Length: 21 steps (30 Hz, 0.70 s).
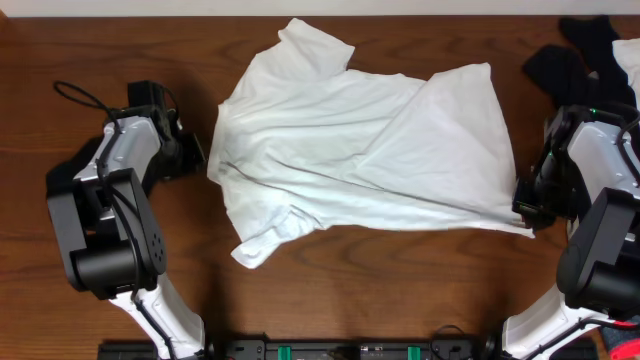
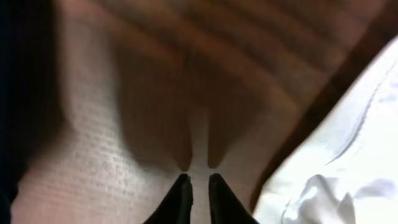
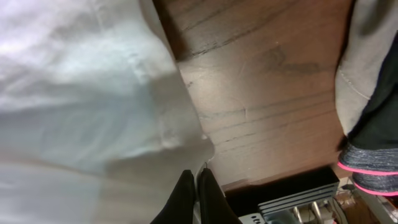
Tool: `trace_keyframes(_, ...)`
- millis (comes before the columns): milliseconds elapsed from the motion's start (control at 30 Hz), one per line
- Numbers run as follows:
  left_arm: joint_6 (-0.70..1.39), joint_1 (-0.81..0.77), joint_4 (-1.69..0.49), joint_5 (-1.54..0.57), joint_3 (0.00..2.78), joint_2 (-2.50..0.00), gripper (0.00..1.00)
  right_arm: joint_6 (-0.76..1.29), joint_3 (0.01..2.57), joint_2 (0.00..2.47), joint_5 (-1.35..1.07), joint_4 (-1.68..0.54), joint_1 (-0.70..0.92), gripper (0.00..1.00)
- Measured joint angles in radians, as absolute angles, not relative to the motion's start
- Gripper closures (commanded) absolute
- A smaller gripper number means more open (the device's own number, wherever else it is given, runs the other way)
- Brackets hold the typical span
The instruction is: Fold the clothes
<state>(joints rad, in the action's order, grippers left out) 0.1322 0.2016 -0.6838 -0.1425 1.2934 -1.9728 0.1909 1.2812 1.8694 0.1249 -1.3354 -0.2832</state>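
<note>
White tee (image 1: 360, 150) spread mid-worktop (image 1: 400, 290), rumpled, one side flapped over diagonally, sleeves sticking out. Left hand (image 2: 199, 186) nearly pressed together beside its edge, gripping nothing. Right hand (image 3: 196, 186) pressed together at the hem corner. Dark clothes (image 1: 575, 60) heaped far right.

T-shirt (image 1: 370, 150): thin white cloth, matt, softly creased, with stitched hems.
Table (image 1: 400, 280): dark brown wood, visible grain, smooth with a faint sheen.
Dark garments (image 1: 565, 65): black matt cloth; in the right wrist view, a grey knit edge with pink trim.
Arm housings (image 1: 105, 240): black matt plastic with white smooth panels.
Fingers (image 2: 180, 199): black, slightly glossy.
</note>
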Motion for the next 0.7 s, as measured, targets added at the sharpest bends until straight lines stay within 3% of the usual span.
trace_keyframes(100, 0.131, 0.202, -0.727, -0.151, 1.293, -1.973, 0.78, 0.191, 1.281, 1.870, 0.127, -1.335, -0.283, 0.99)
trace_keyframes(700, 0.161, 0.189, -1.043, -0.314, 1.290, -1.773, 0.77, 0.192, 1.281, 1.869, 0.126, -1.326, -0.283, 0.99)
